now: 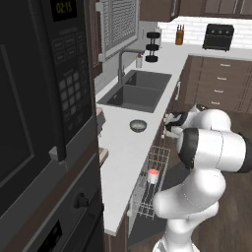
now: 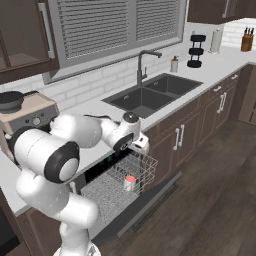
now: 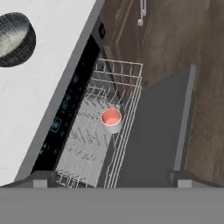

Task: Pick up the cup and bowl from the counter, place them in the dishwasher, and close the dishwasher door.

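Observation:
The cup (image 3: 111, 120), pale with a red inside, stands upright in the white wire rack (image 3: 127, 87) of the dishwasher; it also shows as the cup (image 1: 153, 175) and the cup (image 2: 130, 182). The grey bowl (image 3: 15, 39) rests on the counter (image 3: 39, 96), also seen as the bowl (image 1: 138, 126) near the sink. My gripper (image 3: 109, 181) hangs open and empty above the rack, over the counter's front edge, at the gripper (image 1: 167, 127) and the gripper (image 2: 141, 148). The dishwasher door (image 3: 153, 135) slants outward, only partway open.
A dark double sink (image 1: 135, 91) with a faucet (image 1: 121, 61) lies beyond the bowl. A black oven stack (image 1: 44, 123) walls off the left. A coffee machine (image 2: 25, 112) stands on the counter. Cabinet fronts (image 2: 200, 120) and wooden floor (image 2: 215, 190) lie to the right.

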